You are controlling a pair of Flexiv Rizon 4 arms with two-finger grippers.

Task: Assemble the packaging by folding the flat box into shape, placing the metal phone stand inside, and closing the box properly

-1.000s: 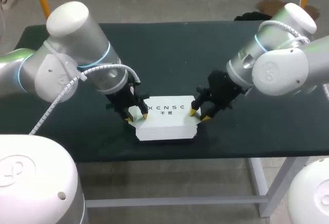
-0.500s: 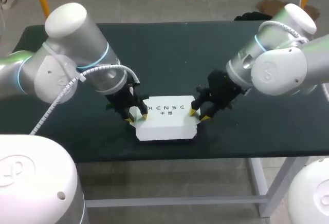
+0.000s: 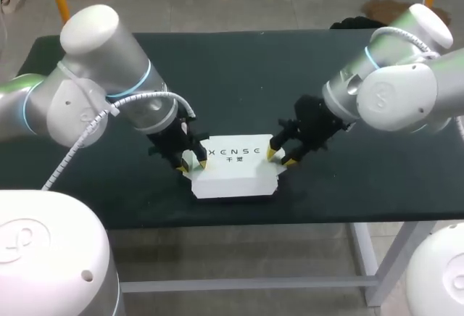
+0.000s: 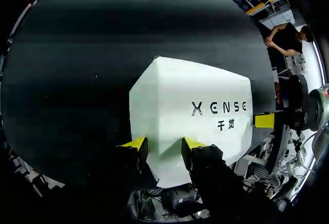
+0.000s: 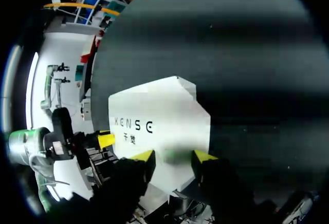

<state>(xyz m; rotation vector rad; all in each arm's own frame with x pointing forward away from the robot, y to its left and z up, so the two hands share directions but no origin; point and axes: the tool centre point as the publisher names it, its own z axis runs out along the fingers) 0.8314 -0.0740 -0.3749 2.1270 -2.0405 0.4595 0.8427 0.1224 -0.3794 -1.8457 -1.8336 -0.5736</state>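
A white box (image 3: 232, 171) with dark print on its lid lies folded into shape near the table's front edge, lid up. My left gripper (image 3: 193, 164) is at the box's left end, its yellow tips apart and resting over the end corner (image 4: 164, 143), open. At the right end, my right gripper (image 3: 278, 159) stands open too, its tips spread over the box's edge (image 5: 175, 155). The box (image 4: 190, 95) fills the space ahead of the left fingers, and the box (image 5: 159, 116) does the same ahead of the right ones. No metal phone stand is in view.
The dark green table (image 3: 246, 84) stretches behind the box. The box's front side is close to the table's front edge (image 3: 239, 214). Small side tabs stick out at the box's right front corner (image 3: 276, 176).
The right arm has lifted and drawn back slightly, its tips shifting a little toward the far side. The left fingers stand slightly closer together. The box has not moved.
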